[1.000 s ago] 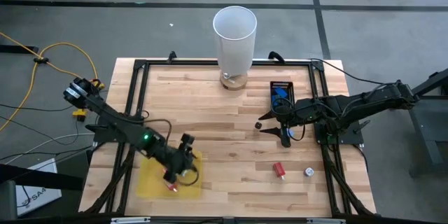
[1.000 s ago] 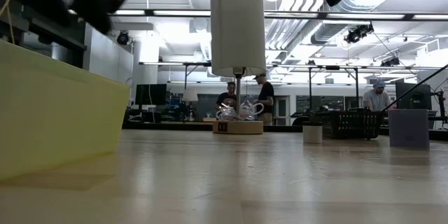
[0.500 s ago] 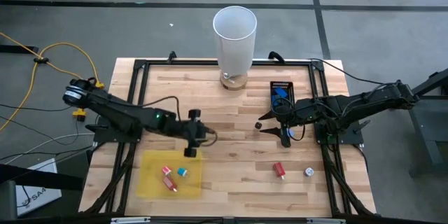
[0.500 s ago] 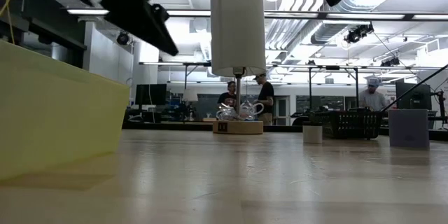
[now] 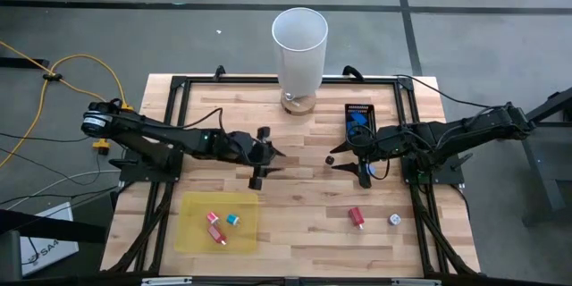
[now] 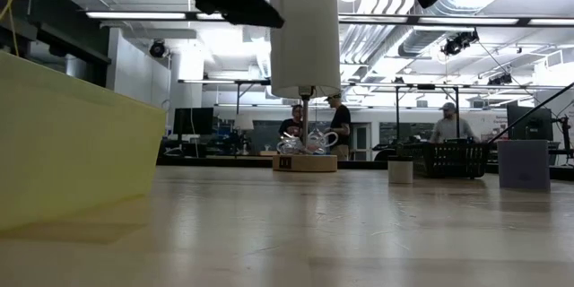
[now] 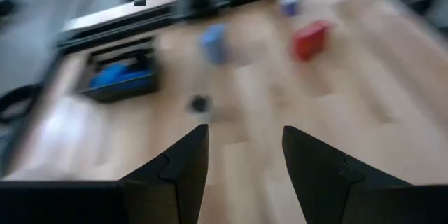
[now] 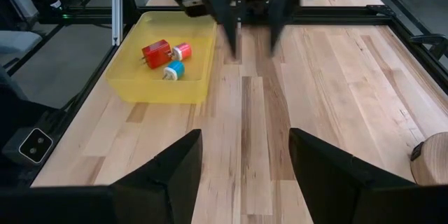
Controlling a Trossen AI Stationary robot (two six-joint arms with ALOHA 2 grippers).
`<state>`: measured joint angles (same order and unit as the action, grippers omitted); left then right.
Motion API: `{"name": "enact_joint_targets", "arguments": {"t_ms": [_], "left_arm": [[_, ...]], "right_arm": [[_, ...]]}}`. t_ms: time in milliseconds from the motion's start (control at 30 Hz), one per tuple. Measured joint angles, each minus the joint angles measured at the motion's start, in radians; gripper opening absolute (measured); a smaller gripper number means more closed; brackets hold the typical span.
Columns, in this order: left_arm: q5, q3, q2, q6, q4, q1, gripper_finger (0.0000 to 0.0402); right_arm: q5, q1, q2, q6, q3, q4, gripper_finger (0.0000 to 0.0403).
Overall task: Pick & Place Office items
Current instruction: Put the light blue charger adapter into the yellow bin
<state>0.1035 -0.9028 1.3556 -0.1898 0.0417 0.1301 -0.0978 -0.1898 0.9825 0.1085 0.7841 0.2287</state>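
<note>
- Left gripper (image 5: pixel 262 155): moved off the yellow tray (image 5: pixel 189 235) within the last second; now over the table's middle, headed toward the right side. Fingers spread, nothing between them.
- Yellow tray, near front-left corner of the wooden table (image 5: pixel 295 219): holds three office items: red block (image 8: pixel 155 52), pink-capped cylinder (image 8: pixel 182 51), teal-capped cylinder (image 8: pixel 173 71). Teal piece (image 5: pixel 232 219) absent from view a second ago, then covered by the gripper; now lying free. Judged: a drop just completed.
- Right gripper (image 5: pixel 350 160): unchanged over the last second, hovering right of centre beside the black tray (image 5: pixel 359 109). Fingers spread, empty.
- Small dark piece (image 5: pixel 330 158): on bare wood just beside the right gripper, not yet collected.
- Blue item (image 5: pixel 357 121): inside the black tray, near the rear-right part of the table.
- Red block (image 5: pixel 356 217) and whitish round piece (image 5: pixel 393 220): toward the front-right corner, close together, apart from both grippers.
- Tall white cylinder (image 5: pixel 300 49): at rear edge centre, untouched.
- Status, judged: three pieces placed, several left on the right half; left arm likely starting its next fetch.
</note>
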Motion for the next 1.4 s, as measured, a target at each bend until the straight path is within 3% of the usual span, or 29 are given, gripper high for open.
{"name": "enact_joint_targets", "arguments": {"t_ms": [100, 167, 1400], "left_arm": [[-0.111, 0.000, 0.020, 0.026, 0.038, -0.009, 0.0175], [-0.132, 0.000, 0.030, 0.059, 0.047, -0.019, 0.0175], [-0.125, 0.000, 0.041, 0.085, 0.072, -0.056, 0.0175]], "right_arm": [[0.000, 0.000, 0.000, 0.000, 0.000, 0.000, 0.0201], [0.000, 0.000, 0.000, 0.000, 0.000, 0.000, 0.0201], [0.000, 0.000, 0.000, 0.000, 0.000, 0.000, 0.0201]]}}
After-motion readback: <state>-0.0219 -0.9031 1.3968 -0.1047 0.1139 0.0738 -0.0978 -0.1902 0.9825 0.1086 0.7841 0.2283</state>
